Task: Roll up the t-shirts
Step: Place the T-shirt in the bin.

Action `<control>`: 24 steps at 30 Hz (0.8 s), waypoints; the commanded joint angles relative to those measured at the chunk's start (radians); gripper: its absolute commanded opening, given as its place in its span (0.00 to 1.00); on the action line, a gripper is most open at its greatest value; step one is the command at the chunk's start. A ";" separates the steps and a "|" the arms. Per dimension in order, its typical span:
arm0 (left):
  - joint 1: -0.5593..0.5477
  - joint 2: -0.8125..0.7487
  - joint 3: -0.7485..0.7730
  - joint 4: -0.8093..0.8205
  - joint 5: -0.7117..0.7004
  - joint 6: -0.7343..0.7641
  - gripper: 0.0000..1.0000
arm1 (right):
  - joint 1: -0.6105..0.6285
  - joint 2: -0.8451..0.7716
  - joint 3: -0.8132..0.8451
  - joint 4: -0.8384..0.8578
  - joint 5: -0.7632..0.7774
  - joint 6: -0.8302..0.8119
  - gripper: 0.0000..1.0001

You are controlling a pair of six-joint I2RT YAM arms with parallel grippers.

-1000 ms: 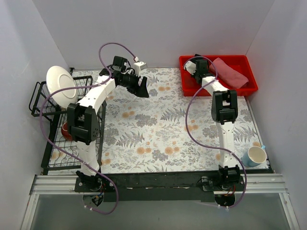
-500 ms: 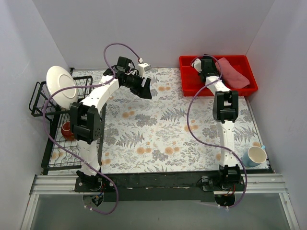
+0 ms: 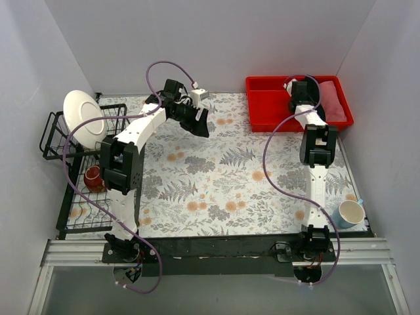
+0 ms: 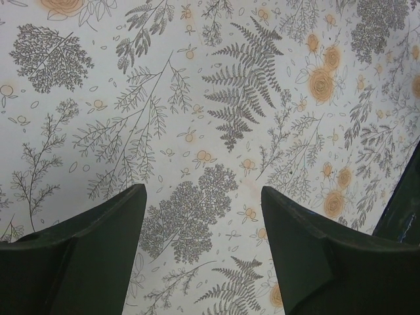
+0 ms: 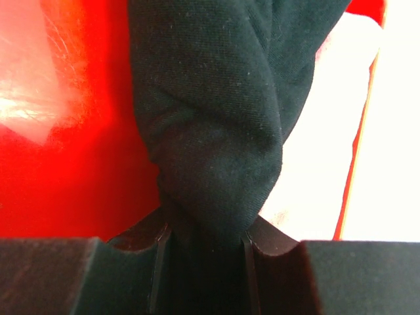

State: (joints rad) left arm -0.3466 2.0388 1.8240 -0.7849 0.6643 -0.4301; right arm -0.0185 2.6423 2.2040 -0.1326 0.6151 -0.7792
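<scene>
My right gripper (image 5: 203, 226) is shut on a bunched fold of the black t-shirt (image 5: 210, 118), which fills the gap between its jaws. It hangs over the red bin (image 5: 59, 170). From above, the right gripper (image 3: 303, 89) sits at the back right of the red bin (image 3: 269, 102), with the salmon-pink t-shirt (image 3: 333, 103) lying beside it along the bin's right side. The black cloth is partly hidden under the arm in that view. My left gripper (image 4: 203, 190) is open and empty, above the flowered tablecloth (image 4: 216, 98). From above, the left gripper (image 3: 199, 123) is at the table's back middle.
A black wire dish rack (image 3: 59, 138) on the left holds a white plate (image 3: 83, 118) and a red mug (image 3: 92, 177). A white cup (image 3: 348, 213) stands at the front right corner. Grey walls close in the back and both sides.
The right gripper has swung from the bin's left part to its right part, next to the pink shirt. The left gripper has drifted slightly right, still open.
</scene>
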 commanded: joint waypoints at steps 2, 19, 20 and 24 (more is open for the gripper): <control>-0.012 -0.009 0.046 -0.001 -0.008 0.014 0.70 | -0.026 0.015 -0.016 -0.113 0.063 0.098 0.01; -0.015 -0.008 0.077 0.004 -0.005 0.019 0.72 | -0.018 -0.071 -0.072 -0.277 0.057 0.113 0.65; -0.015 -0.012 0.078 0.003 -0.006 0.022 0.73 | -0.017 -0.088 -0.081 -0.271 0.029 0.110 0.71; -0.015 -0.015 0.121 -0.010 0.014 0.045 0.74 | -0.001 -0.191 -0.112 -0.275 -0.005 0.118 0.94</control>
State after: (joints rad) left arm -0.3576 2.0411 1.8725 -0.7864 0.6563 -0.4183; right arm -0.0189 2.5336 2.1250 -0.2615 0.6430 -0.6945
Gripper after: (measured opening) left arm 0.739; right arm 0.892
